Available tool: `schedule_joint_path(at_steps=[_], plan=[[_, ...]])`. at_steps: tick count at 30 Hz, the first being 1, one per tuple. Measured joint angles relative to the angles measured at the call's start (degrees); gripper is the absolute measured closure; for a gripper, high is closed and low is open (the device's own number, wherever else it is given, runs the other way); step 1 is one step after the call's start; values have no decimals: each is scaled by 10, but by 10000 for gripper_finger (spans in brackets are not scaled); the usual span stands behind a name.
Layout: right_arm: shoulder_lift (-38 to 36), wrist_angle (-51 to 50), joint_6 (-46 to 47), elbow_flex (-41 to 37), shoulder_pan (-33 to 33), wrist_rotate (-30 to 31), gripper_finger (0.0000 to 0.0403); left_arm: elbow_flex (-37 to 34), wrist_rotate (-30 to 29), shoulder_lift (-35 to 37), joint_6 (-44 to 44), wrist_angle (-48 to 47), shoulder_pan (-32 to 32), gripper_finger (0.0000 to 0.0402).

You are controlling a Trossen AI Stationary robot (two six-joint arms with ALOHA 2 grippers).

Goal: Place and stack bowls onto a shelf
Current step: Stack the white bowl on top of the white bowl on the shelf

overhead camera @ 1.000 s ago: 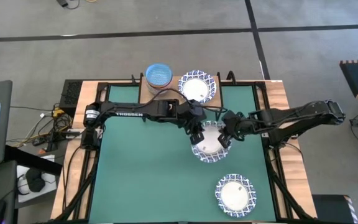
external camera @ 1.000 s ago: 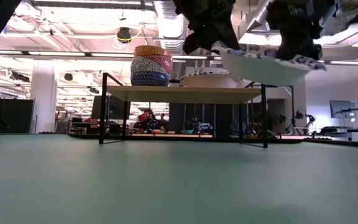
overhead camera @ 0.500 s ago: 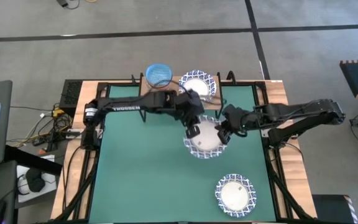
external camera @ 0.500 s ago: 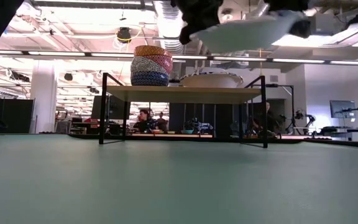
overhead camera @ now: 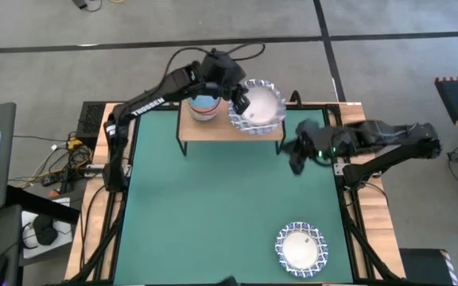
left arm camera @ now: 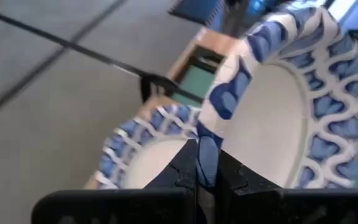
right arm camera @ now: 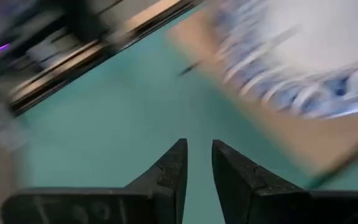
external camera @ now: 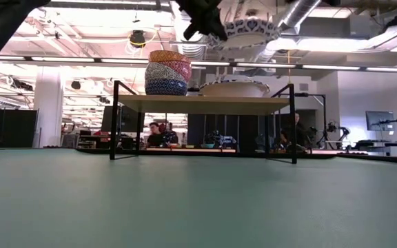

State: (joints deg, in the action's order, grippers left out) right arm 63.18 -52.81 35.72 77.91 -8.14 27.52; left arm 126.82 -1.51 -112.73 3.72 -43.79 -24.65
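My left gripper (overhead camera: 237, 102) is shut on a wide white bowl with a blue patterned rim (overhead camera: 261, 107), high over the far end of the table. That bowl (external camera: 247, 31) hangs above another wide bowl (external camera: 233, 88), which rests on the light-wood shelf (external camera: 205, 103). A stack of small bowls (external camera: 167, 72) stands on the shelf's left part, the light blue one (overhead camera: 203, 102) innermost. My right gripper (overhead camera: 296, 155) is open over the mat, off the shelf's right end, with nothing between its fingers (right arm camera: 229, 168). My left gripper pinches the held bowl's scalloped rim (left arm camera: 211, 127) between its two fingers (left arm camera: 185, 171), one inside the bowl and one outside. It comes at the rim's left side from the table's left. The bowl is lifted clear, open side up, over the shelf's wide bowl (left arm camera: 138, 152).
A third wide bowl (overhead camera: 300, 246) lies on the green mat (overhead camera: 197, 206) near the front right. The shelf stands on thin black legs (external camera: 114, 120) at the mat's far edge. Black frame rails (overhead camera: 348, 199) run along the table's sides.
My left gripper has taken the wide bowl by its rim from mid-table, then carried it up and toward the far edge until it hangs over the shelf. My right gripper has let go of the bowl's right side and risen.
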Motion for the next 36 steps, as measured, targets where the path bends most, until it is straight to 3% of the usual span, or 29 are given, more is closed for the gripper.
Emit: schedule_joint_path(at_steps=[4, 9, 16, 28, 36], plan=[[0, -20, -26, 23, 10, 45, 293, -3, 12, -8, 15, 0, -32, 401], [1, -27, -50, 35, 46, 53, 282, -15, 30, -18, -27, 14, -68, 401], [1, -31, -80, 38, 87, 34, 264, -17, 112, -57, -39, 11, -84, 373], [1, -77, -81, 38, 113, 18, 232, 10, 35, -60, -47, 36, -82, 221], [9, -160, -33, 11, 120, -30, 231, 80, -10, -54, -79, -5, -60, 198]])
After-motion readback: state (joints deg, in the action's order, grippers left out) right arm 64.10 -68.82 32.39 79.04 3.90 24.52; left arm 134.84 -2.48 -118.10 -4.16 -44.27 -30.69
